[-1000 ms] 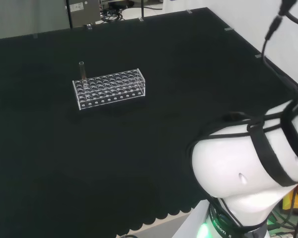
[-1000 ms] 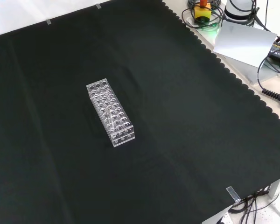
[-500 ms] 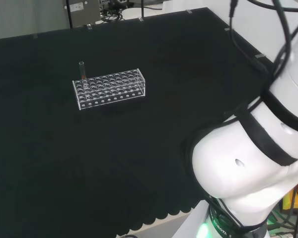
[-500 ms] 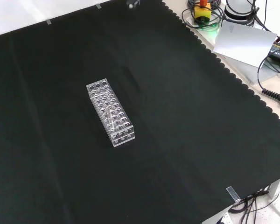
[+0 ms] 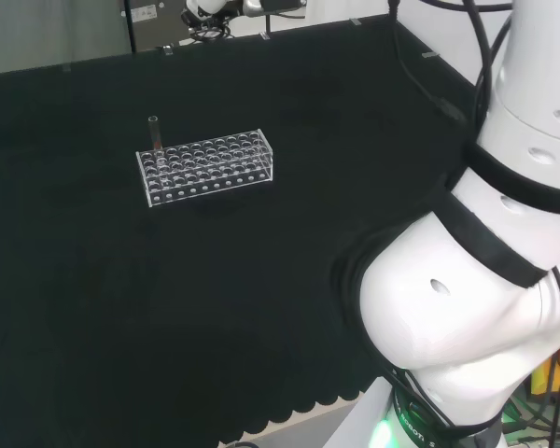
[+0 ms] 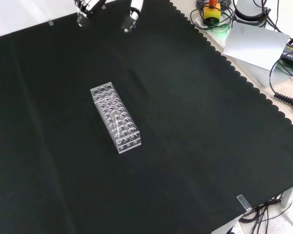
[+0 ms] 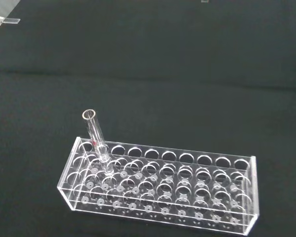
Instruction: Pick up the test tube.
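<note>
- The black and white robot hand (image 6: 107, 9) is hanging at the far edge of the black cloth (image 6: 195, 126) in the front view, with its fingertips (image 6: 128, 24) pointing down toward the bench and spread apart, gripping nothing.
- The clear glass test tube (image 7: 96, 139) is standing nearly upright in an end hole of the clear plastic rack with rows of round holes (image 7: 163, 185), its open mouth rising above the rack's top and leaning only slightly.
- The tube is lying well apart from the hand, ahead of the palm and below it; in the front view the rack (image 6: 115, 117) is sitting nearer the camera than the fingers, with bare cloth between them.
- In the head view the tube (image 5: 153, 132) is sticking up at the rack's left end.
- As a judgement, the approach is under way and no contact is made: the hand needs to travel forward and down, then close across the tube's upright long axis, above the rack's top.
</note>
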You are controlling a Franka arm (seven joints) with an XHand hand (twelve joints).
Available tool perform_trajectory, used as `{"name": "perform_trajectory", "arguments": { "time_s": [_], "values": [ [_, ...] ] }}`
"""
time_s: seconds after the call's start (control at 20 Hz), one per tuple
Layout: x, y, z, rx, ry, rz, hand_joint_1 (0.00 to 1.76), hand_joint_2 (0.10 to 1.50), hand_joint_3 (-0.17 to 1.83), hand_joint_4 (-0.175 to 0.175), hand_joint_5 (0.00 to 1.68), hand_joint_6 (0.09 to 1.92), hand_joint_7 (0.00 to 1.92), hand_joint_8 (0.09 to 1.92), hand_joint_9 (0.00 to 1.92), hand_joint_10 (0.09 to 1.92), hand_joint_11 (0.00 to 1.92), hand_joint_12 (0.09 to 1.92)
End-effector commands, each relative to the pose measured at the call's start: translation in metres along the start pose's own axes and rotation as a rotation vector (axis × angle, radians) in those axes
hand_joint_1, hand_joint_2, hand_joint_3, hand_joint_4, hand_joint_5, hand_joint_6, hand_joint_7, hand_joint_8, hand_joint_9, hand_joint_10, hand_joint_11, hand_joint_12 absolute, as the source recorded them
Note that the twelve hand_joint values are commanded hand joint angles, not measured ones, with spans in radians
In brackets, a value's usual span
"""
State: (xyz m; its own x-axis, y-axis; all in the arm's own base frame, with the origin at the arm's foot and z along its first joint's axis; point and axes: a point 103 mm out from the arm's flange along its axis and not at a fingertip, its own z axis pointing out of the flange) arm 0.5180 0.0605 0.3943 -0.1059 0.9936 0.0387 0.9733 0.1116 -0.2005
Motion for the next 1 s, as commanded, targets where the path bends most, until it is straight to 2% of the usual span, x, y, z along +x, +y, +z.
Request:
{"name": "perform_trajectory", "arguments": {
  "time_s": [0.05, 0.2, 0.35, 0.6, 1.0],
  "values": [
    [0.029, 0.06, 0.053, 0.096, 0.0, -0.043, 0.67, 0.83, 0.35, -0.131, 0.29, 0.09, 0.25, 0.92, 0.16, 0.98, 0.0, 1.54],
    [0.033, 0.071, 0.066, 0.12, -0.011, -0.05, 0.67, 0.82, 0.36, -0.134, 0.3, 0.09, 0.29, 0.92, 0.19, 0.97, 0.0, 1.55],
    [0.036, 0.081, 0.076, 0.136, -0.023, -0.055, 0.67, 0.81, 0.38, -0.139, 0.32, 0.09, 0.41, 0.91, 0.27, 0.94, 0.0, 1.56],
    [0.041, 0.094, 0.093, 0.164, -0.048, -0.062, 0.68, 0.8, 0.42, -0.152, 0.4, 0.09, 0.61, 0.89, 0.48, 0.87, 0.03, 1.58],
    [0.046, 0.104, 0.123, 0.244, -0.068, -0.063, 0.7, 0.8, 0.44, -0.157, 0.45, 0.09, 0.67, 0.89, 0.57, 0.85, 0.05, 1.57]
  ]
}}
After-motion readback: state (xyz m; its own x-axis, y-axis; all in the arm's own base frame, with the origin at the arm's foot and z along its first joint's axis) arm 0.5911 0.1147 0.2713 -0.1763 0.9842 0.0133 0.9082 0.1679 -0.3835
